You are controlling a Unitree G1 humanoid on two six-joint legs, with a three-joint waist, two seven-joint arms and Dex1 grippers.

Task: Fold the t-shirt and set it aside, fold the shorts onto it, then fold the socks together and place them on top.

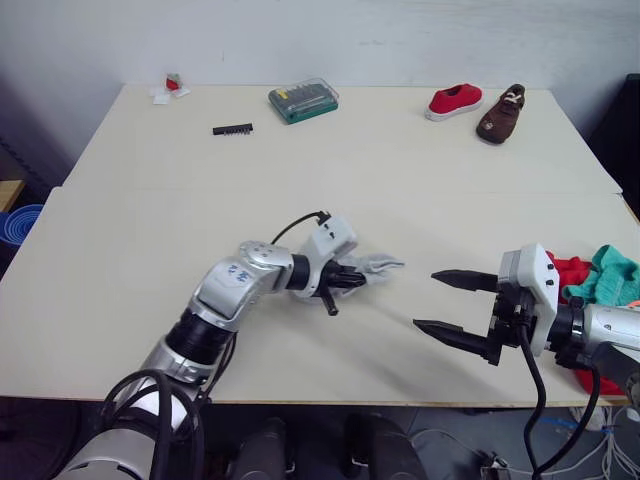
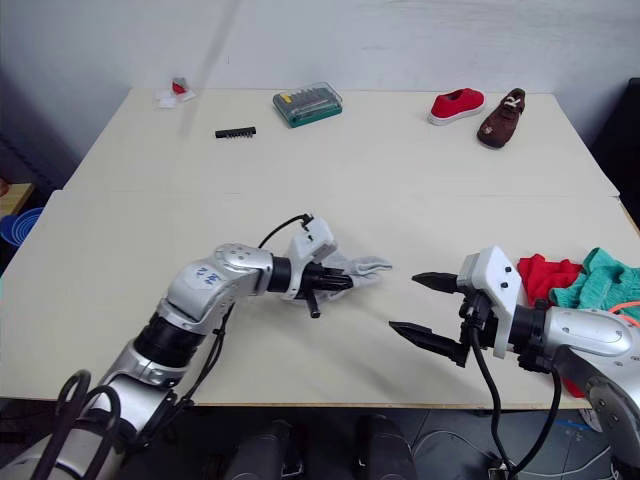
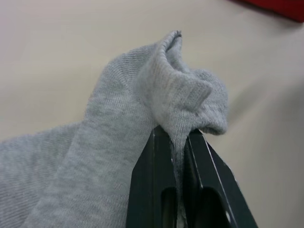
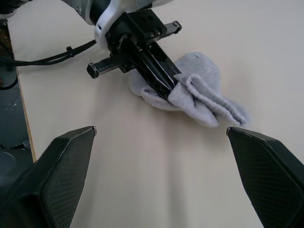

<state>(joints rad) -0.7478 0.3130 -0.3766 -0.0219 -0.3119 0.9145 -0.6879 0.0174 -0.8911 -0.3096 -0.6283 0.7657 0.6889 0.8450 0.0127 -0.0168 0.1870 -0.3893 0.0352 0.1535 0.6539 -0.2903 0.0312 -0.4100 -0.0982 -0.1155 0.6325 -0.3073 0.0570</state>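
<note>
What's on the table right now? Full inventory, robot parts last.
socks: pair, light grey, mid-table, pinched in the left pincer
t-shirt: 1, red, right edge, behind the right arm
shorts: 1, teal, right edge, beside the t-shirt
red shoe: 1, far right
brown shoe: 1, right of the red shoe
bit case: 1, green with clear lid, far centre
black bit strip: 1, far left of centre
small white-and-red item: 1, far left corner
table: 1, cream
left pincer: shut on the socks
right pincer: open, near the socks
</note>
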